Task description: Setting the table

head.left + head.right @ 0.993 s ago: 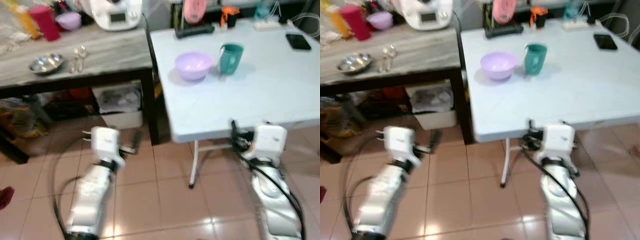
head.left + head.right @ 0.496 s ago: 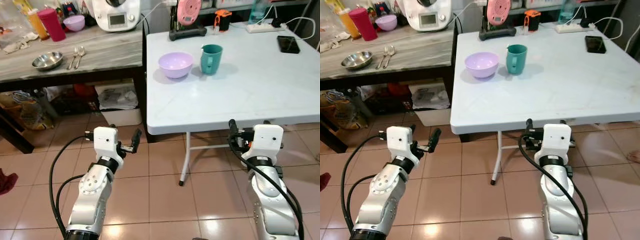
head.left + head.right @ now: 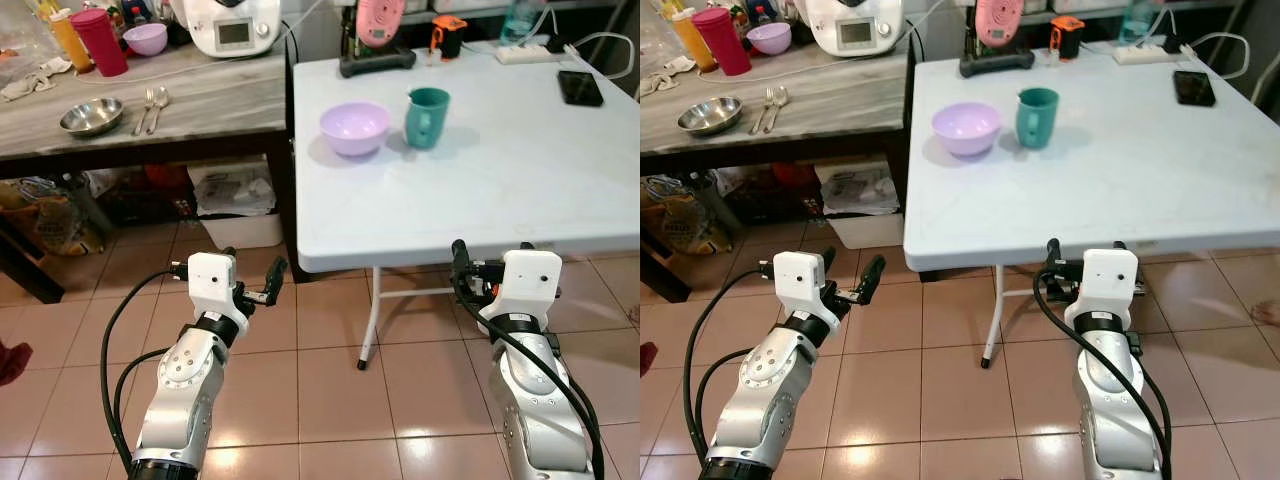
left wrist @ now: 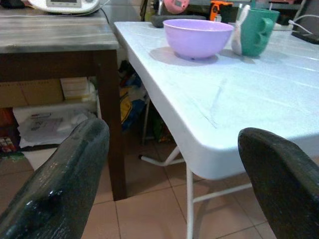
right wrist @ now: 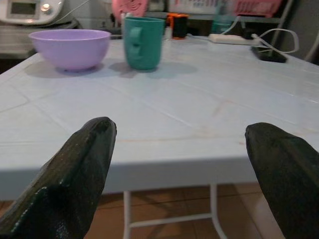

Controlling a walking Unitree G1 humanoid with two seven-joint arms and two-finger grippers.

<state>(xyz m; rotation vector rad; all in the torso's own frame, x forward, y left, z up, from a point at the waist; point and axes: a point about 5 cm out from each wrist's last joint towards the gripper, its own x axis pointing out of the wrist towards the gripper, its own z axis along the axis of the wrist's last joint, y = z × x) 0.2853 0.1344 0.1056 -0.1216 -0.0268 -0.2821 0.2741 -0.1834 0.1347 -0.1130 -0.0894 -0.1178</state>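
Left of the white table (image 3: 470,190), head views show spoons (image 3: 155,105), probably.

You've got a smooth, matt white plastic table (image 3: 500,190) with a glossy lilac plastic bowl (image 3: 354,128) and a teal cup (image 3: 426,117). The counter (image 3: 200,105) beside it shows grey wood grain under a shiny metal bowl (image 3: 91,116) and cutlery (image 3: 154,108). Glossy tile floor (image 3: 330,400) catches glare.

Silver arms (image 3: 185,385), white wrist boxes (black cables).
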